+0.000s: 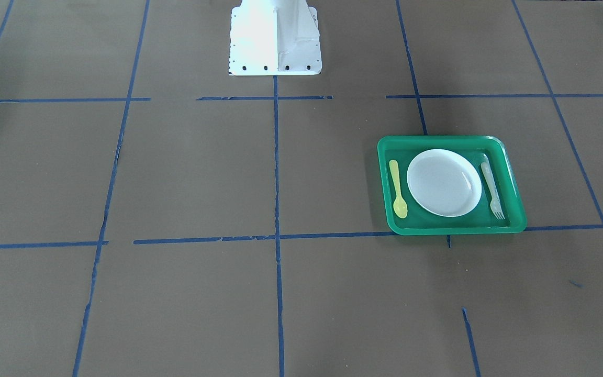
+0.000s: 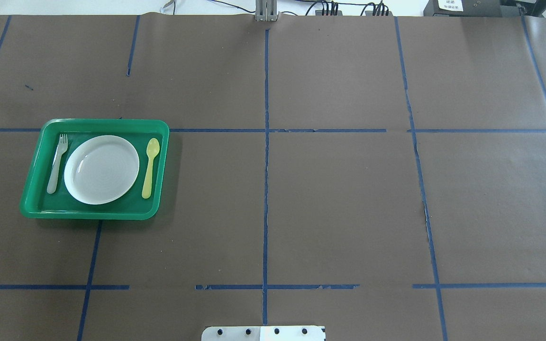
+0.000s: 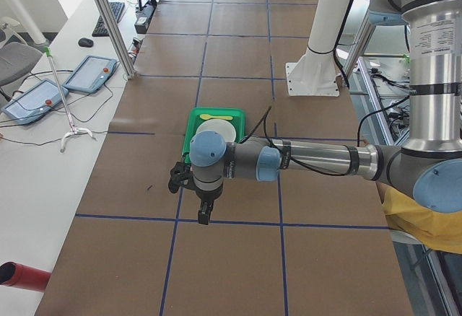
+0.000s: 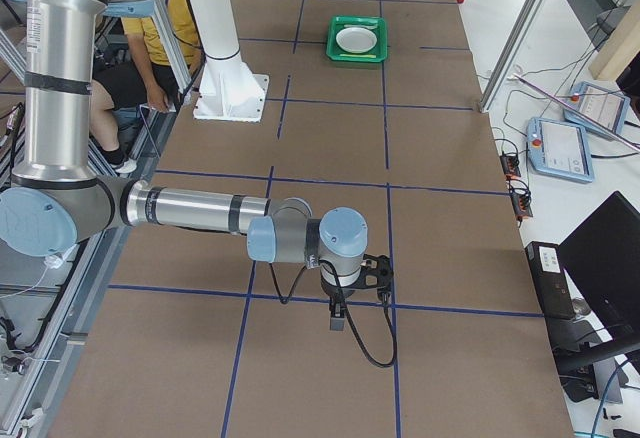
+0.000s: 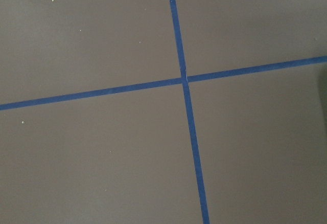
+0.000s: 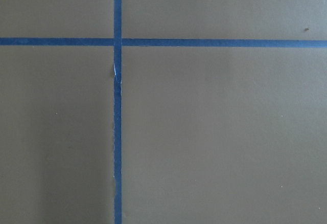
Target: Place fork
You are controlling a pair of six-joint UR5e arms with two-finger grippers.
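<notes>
- The fork (image 2: 58, 162) lies flat on the floor of the green tray (image 2: 104, 122), on the robot's left side of the white plate (image 2: 101, 169), just beside its rim. Its tines point away from the robot.
- It is pale whitish-grey and slightly see-through, with short tines and a slim flat handle.
- The yellow spoon (image 2: 150, 167) lies on the plate's other side, bowl end also away from the robot.
- The overhead and front-facing views show the tray set clearly but neither arm.
- Only the exterior left view shows the left gripper (image 3: 204, 218). It hangs fingers-down from a level, outstretched forearm over the brown table (image 2: 339, 199), near the tray's end; I cannot tell whether its fingers are spread or pressed together.
- The right gripper (image 4: 337, 320) appears only in the exterior right view. It is posed the same way, well apart from the tray, and its fingers are likewise unreadable.
- Both wrist views show only brown paper and crossing blue tape (image 5: 185, 79).
</notes>
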